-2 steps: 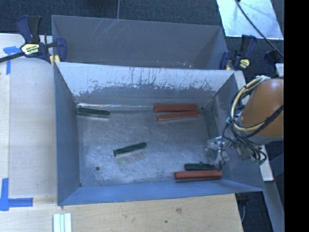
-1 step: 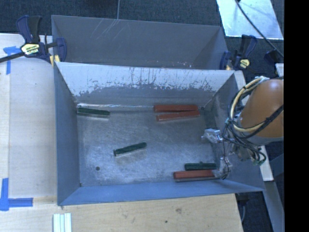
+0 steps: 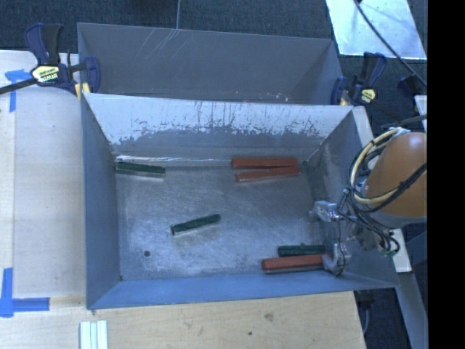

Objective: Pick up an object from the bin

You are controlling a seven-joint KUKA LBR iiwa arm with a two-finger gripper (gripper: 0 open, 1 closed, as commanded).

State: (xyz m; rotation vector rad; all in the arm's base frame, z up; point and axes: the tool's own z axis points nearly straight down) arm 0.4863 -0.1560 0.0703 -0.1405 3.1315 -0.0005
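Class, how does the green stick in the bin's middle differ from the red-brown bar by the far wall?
The green stick is thinner and shorter than the red-brown bar. The green stick lies slanted in the open; the red-brown bar lies level against the far wall. Both are long, narrow, lying flat.

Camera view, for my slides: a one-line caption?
Pincer at the near right corner of the grey bin, beside a red-brown stick and a green stick.

In the scuffed grey metal bin (image 3: 102, 195): dark green flat stick (image 3: 140, 169) far left, red-brown rectangular bar (image 3: 265, 163) far right, second green stick (image 3: 195, 225) mid-floor, third green stick (image 3: 301, 250) just beside another red-brown bar (image 3: 293, 264) near right.
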